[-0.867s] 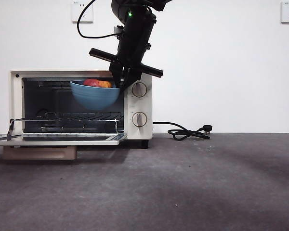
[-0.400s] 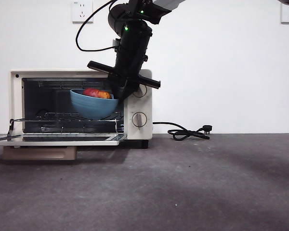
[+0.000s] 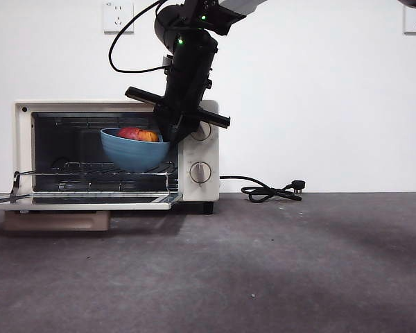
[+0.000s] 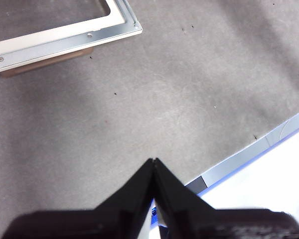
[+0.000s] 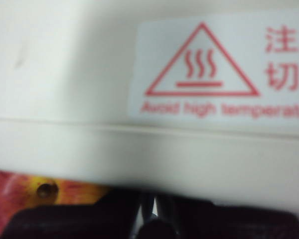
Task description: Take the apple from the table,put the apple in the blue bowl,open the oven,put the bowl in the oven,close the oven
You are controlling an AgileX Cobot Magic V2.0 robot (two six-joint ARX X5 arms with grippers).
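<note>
- Cream-white boxy toaster oven (image 3: 197, 149) stands on the dark grey mottled table (image 3: 263, 263) with its dark glass door (image 3: 83, 200) folded down flat, and the wire rack (image 3: 97, 168) inside is in plain sight.
- Matte muted blue bowl (image 3: 133, 150) hangs in the oven's open mouth, toward the side with the 2 round knobs (image 3: 200, 130), its base just above the rack; contact with the rack cannot be told.
- Round red apple with yellowish streaks (image 3: 138, 134) sits inside the bowl, showing above the rim.
- Right gripper (image 3: 170, 135) reaches down from above, its black jaws closed over the bowl's rim on the knob side; its wrist view shows the apple (image 5: 20, 196) close by, under the oven's top with a red heat-warning label (image 5: 204, 69).
- Left gripper (image 4: 153, 162) hangs over bare table, well apart from the oven, jaws pressed together on nothing; a corner of the lowered door (image 4: 65, 40) shows in its view.
- Black cord (image 3: 267, 189) lies coiled on the table beside the oven.
</note>
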